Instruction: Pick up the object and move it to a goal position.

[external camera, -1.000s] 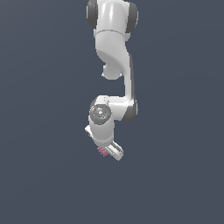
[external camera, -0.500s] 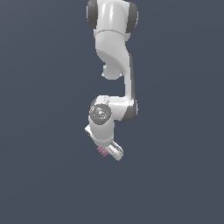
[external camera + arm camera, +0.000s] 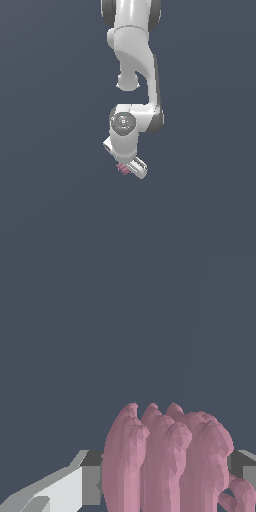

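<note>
- Pink-mauve and ridged, the object (image 3: 122,169) shows just below the frame's centre in the exterior view, peeking out beside the white gripper (image 3: 131,168).
- In the wrist view the object (image 3: 165,461) fills the lower middle of the frame, with a finger (image 3: 60,491) on one side and a finger on the other pinching it.
- Dark slate-grey background surrounds the white arm (image 3: 134,75) hanging from the upper centre.

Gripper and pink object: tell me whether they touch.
Touching. The wrist view shows the pink object wedged between the gripper fingers, pressed against both.
</note>
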`<state>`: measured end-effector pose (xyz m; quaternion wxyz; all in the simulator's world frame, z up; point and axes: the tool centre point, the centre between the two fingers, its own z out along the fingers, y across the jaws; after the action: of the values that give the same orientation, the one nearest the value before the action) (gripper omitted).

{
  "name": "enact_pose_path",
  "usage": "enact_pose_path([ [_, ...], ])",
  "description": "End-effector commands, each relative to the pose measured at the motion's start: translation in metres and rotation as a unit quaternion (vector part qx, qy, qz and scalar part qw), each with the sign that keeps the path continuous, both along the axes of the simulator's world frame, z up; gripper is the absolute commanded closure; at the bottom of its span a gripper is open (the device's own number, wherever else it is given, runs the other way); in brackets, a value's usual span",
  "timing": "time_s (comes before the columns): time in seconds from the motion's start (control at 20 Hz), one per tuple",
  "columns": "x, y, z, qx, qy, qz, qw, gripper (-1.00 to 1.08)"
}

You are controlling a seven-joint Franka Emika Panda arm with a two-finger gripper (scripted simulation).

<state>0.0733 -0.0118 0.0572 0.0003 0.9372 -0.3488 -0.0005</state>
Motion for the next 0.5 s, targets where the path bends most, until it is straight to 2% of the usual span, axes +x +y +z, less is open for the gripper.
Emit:
enact_pose_path([
  [0.0, -0.006, 0.014, 0.009, 0.0, -0.001, 0.001, 1.0, 1.08],
  [0.45, -0.04, 0.093, 0.062, 0.0, -0.001, 0.001, 1.0, 1.08],
])
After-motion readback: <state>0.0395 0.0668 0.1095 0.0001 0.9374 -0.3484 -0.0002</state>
